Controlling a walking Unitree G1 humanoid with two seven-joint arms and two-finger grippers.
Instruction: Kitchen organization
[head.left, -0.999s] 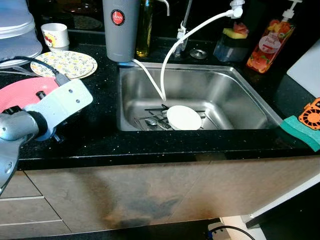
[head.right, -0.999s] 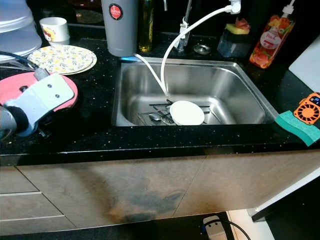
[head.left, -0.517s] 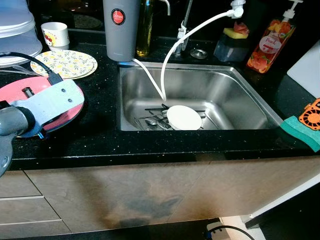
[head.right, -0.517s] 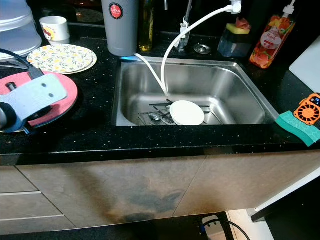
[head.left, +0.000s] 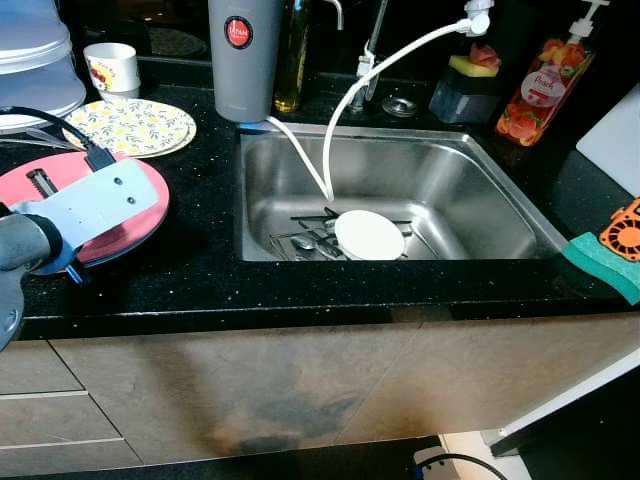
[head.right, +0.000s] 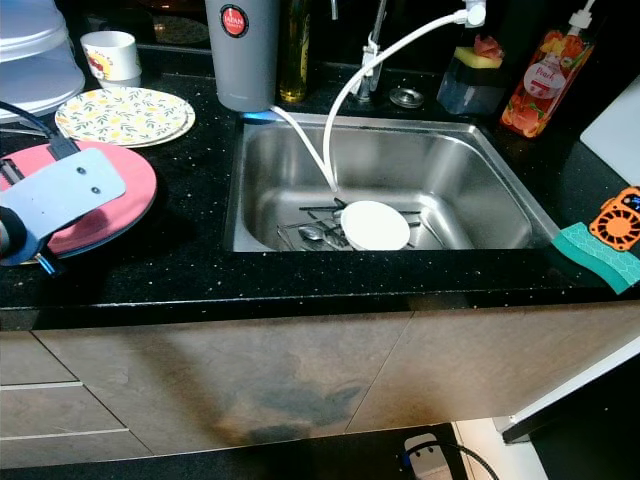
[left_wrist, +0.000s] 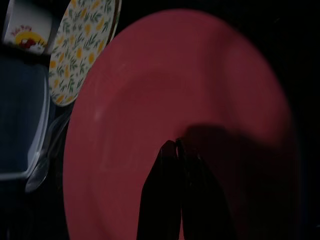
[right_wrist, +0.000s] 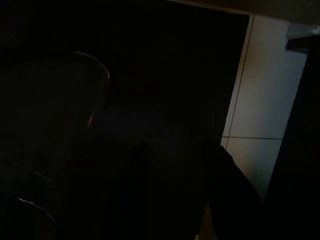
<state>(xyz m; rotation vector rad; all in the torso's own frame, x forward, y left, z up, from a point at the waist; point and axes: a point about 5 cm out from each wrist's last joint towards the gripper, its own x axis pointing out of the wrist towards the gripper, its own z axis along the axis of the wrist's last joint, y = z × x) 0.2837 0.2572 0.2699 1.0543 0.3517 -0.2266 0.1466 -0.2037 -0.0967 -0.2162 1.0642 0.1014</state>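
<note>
- The left gripper hangs just over the pink plate, on the black counter at the left. Its two fingers are pressed together with nothing between them.
- The job looks like tidying the dishes, and I think the pink plate is next. To lift it well, the fingers should spread first, then slide to the plate's rim and pinch there, not push down on the middle.
- The right gripper hangs down in the dark by the floor. Its fingers look spread and hold nothing.
- The sink is in the middle. A small white plate and some spoons and forks lie in it, and a white hose hangs down into it.
- Farther left sits a flowery plate, with a white cup behind it.
</note>
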